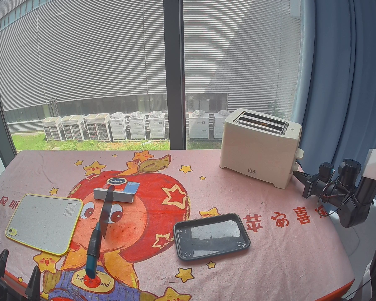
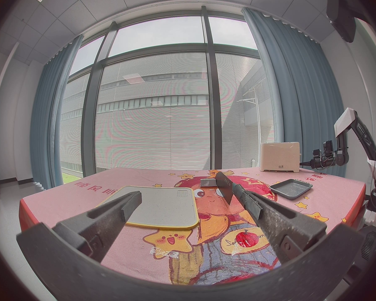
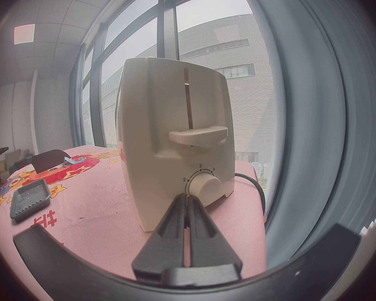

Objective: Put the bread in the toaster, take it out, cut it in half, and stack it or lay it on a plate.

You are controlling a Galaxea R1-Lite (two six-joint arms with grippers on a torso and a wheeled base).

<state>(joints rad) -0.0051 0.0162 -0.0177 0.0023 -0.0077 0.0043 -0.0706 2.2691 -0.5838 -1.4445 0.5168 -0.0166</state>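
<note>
The cream toaster (image 1: 259, 149) stands at the table's back right, and a brown slice of bread (image 1: 261, 124) shows low in its slots. My right gripper (image 3: 187, 200) is shut with nothing in it, its tips just in front of the toaster's dial (image 3: 204, 187) and below the lever (image 3: 198, 135). In the head view the right gripper (image 1: 300, 175) sits close to the toaster's lever side. My left gripper (image 2: 188, 201) hangs open at the table's near left corner, facing the cutting board (image 2: 158, 207). A dark rectangular plate (image 1: 211, 235) lies in the middle front.
A blue-handled knife (image 1: 97, 235) lies with its blade propped on a small grey rest (image 1: 115, 194), right of the yellow-edged cutting board (image 1: 44, 222). The toaster's cord (image 3: 255, 189) trails behind it. A blue curtain (image 1: 346, 72) hangs close to the right.
</note>
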